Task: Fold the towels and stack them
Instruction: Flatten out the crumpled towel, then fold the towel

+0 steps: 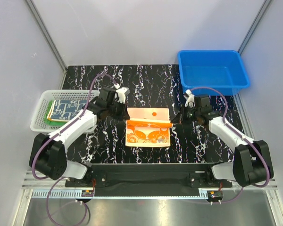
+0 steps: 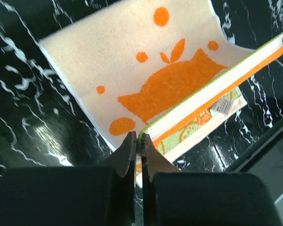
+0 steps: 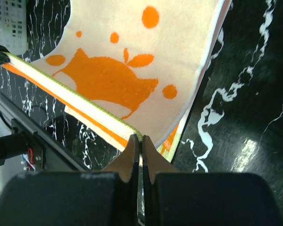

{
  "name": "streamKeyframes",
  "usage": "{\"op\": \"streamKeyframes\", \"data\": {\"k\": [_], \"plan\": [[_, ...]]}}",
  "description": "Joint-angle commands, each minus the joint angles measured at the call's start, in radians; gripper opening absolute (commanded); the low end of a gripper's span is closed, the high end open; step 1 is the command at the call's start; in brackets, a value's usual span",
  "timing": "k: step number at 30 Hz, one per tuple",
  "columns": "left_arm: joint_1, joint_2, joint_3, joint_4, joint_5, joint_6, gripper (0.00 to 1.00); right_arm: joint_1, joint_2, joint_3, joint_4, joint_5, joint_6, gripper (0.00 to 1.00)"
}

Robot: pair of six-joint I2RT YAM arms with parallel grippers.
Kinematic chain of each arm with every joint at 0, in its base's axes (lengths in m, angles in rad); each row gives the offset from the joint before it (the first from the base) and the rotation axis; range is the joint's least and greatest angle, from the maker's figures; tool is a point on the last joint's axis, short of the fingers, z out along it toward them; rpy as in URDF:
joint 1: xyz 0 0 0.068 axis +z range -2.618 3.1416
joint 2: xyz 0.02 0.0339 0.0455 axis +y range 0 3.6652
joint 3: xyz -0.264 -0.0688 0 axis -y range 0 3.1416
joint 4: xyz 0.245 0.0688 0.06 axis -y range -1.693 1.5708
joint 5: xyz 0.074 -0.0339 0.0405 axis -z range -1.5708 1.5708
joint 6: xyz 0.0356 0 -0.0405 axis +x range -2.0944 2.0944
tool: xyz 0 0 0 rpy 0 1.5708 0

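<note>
Two sets of jaws are clamping tight on the lifted hem of the white fox-face towel [image 1: 147,135], the left gripper [image 2: 137,140] and right gripper [image 3: 138,140] each pinching one end so the terry cloth is stretching taut between them over the black marbled surface [image 1: 108,141]. Wrist views are showing looped pile and a green-stitched edge, the left one also a small sewn label [image 2: 221,107]. The top view is showing the white lattice basket [image 1: 37,113] holding a navy-and-white patterned towel [image 1: 68,109], plus the blue bin [image 1: 208,52].
</note>
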State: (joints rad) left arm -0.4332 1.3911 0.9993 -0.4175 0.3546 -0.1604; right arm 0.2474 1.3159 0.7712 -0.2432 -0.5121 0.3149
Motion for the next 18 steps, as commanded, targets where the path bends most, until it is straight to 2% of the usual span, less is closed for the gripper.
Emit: {"op": "streamKeyframes", "data": {"k": [1,14,18], "plan": [[-0.002,-0.04,-0.048,-0.006,0.006,-0.036,0.0,0.022,-0.027,-0.026,-0.021,-0.029,0.03,0.0],[-0.05,-0.038,-0.094,-0.121,-0.037,-0.05,0.01,0.075,-0.064,-0.119,-0.051,0.012,0.076,0.01],[-0.068,-0.038,-0.128,-0.147,-0.032,-0.06,0.08,0.081,-0.076,-0.161,-0.05,-0.002,0.099,0.08]]}}
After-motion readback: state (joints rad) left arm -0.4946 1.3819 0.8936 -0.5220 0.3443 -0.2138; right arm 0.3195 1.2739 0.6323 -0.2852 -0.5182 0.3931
